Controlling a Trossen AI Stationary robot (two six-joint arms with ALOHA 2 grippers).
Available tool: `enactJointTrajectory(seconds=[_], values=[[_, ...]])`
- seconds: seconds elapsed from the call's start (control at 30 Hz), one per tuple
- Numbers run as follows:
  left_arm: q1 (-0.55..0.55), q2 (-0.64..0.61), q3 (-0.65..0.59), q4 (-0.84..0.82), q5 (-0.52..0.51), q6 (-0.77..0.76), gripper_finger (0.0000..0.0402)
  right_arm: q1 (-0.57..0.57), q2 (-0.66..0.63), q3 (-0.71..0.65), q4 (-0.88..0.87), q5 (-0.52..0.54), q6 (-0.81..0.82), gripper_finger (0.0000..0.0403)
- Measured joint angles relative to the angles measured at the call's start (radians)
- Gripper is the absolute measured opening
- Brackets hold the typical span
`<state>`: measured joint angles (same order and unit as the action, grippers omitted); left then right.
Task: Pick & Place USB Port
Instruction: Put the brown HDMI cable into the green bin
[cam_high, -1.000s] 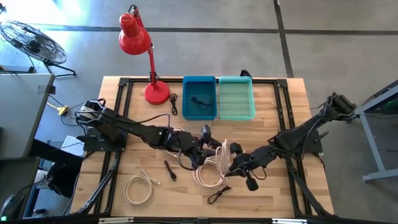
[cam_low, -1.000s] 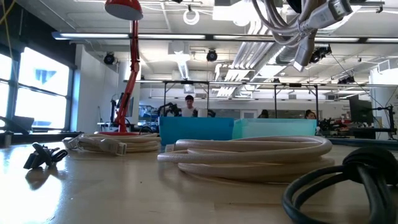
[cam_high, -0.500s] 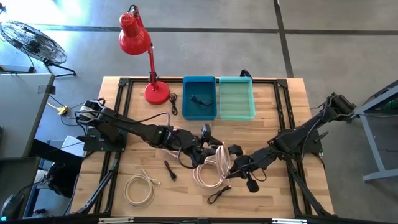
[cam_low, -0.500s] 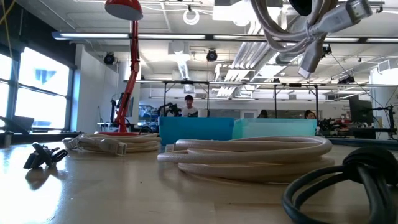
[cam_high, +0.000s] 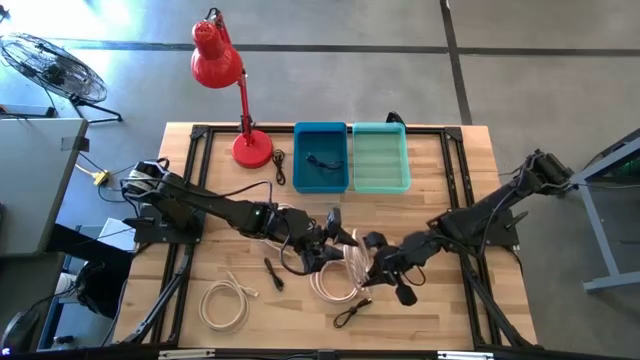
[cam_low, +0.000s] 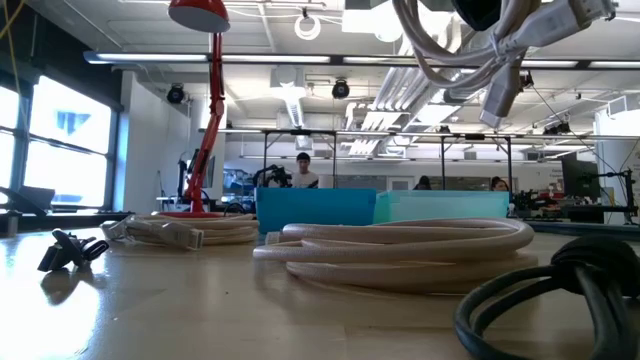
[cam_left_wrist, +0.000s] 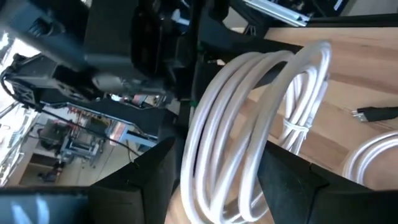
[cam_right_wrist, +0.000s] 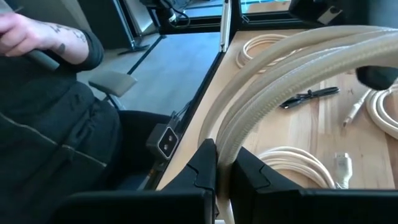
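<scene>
A white USB cable coil (cam_high: 352, 262) hangs in the air between both grippers at the table's middle. In the low view the coil (cam_low: 450, 50) is clear of the table, its connector (cam_low: 500, 95) dangling. My left gripper (cam_high: 322, 247) comes from the table's left and my right gripper (cam_high: 378, 258) from the right, the left part open around the coil and the right shut on it. The blue bin (cam_high: 321, 157), with a black cable inside, and the teal bin (cam_high: 380, 157) stand at the far edge. My left gripper (cam_left_wrist: 217, 186) has the bundled strands of the coil (cam_left_wrist: 230, 130) between its two fingers, which lie across the strands. The coil is lifted clear. My right gripper (cam_right_wrist: 224, 171) pinches a few strands of the coil's loop (cam_right_wrist: 249, 118) between nearly closed fingers, across the strands. The loop arches away from the fingers above the table.
A second white coil (cam_high: 330, 285) lies under the grippers and a cream coil (cam_high: 225, 305) near the front left. Black cables (cam_high: 273, 273) (cam_high: 352, 312) lie on the near half. A red lamp (cam_high: 250, 148) stands far left. A person's sleeve (cam_right_wrist: 56, 124) shows beyond the table.
The left gripper has edged toward the near side of the table. The hanging coil has swung and turned a little between them, its dangling connector shifting, while it stays lifted off the table.
</scene>
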<state>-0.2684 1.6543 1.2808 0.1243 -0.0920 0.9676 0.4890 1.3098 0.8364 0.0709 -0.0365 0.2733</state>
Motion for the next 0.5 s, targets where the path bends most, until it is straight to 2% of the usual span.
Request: enactJointTrajectory(seconds=[0.13,0.5], values=[[0.000,0.012,0.000,-0.002,0.036,0.000,0.0207,-0.017,0.000,0.000,0.002,-0.029,0.000,0.0008],[0.007,0.059,0.002,0.025,-0.003,-0.003,0.0207,-0.033,0.000,-0.002,0.002,-0.053,0.017,0.0008]])
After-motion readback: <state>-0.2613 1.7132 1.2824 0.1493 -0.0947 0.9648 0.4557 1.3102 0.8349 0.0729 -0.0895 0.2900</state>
